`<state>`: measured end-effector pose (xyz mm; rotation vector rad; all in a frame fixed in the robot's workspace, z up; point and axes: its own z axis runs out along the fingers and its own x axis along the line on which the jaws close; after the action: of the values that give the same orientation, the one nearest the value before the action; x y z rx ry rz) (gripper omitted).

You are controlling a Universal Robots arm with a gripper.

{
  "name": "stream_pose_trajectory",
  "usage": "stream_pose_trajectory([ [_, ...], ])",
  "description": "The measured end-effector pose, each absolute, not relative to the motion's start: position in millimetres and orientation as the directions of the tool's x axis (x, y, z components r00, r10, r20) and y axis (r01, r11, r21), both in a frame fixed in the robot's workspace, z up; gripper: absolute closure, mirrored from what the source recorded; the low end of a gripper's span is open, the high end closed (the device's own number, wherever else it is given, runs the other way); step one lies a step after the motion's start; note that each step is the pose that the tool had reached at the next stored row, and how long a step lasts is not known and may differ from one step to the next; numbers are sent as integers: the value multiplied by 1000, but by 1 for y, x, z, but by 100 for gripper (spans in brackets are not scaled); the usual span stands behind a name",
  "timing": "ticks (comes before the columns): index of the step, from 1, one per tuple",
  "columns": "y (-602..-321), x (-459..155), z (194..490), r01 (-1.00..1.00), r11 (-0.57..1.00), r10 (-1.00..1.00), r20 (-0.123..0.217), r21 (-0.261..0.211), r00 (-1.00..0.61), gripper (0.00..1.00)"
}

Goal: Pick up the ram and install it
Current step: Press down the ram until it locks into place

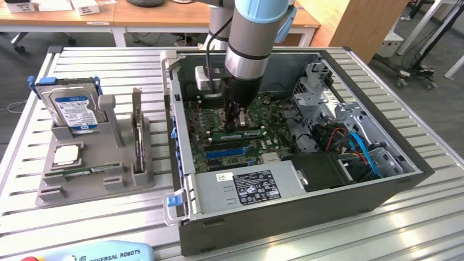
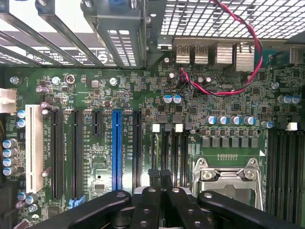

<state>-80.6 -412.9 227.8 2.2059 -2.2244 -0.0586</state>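
Your gripper (image 1: 236,126) is hovering inside the open computer case (image 1: 406,179), jaws together; the ram (image 1: 243,132) is seemingly sitting in its motherboard (image 2: 95,95) slot already.

The arm (image 1: 250,43) reaches straight down, its pincer (image 1: 236,124) closed tight.
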Motion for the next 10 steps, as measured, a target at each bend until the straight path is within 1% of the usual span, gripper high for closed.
stream_pose_trajectory([
  [10,-413,-81,226,-999,8,-1000,-20,33,-9,90],
])
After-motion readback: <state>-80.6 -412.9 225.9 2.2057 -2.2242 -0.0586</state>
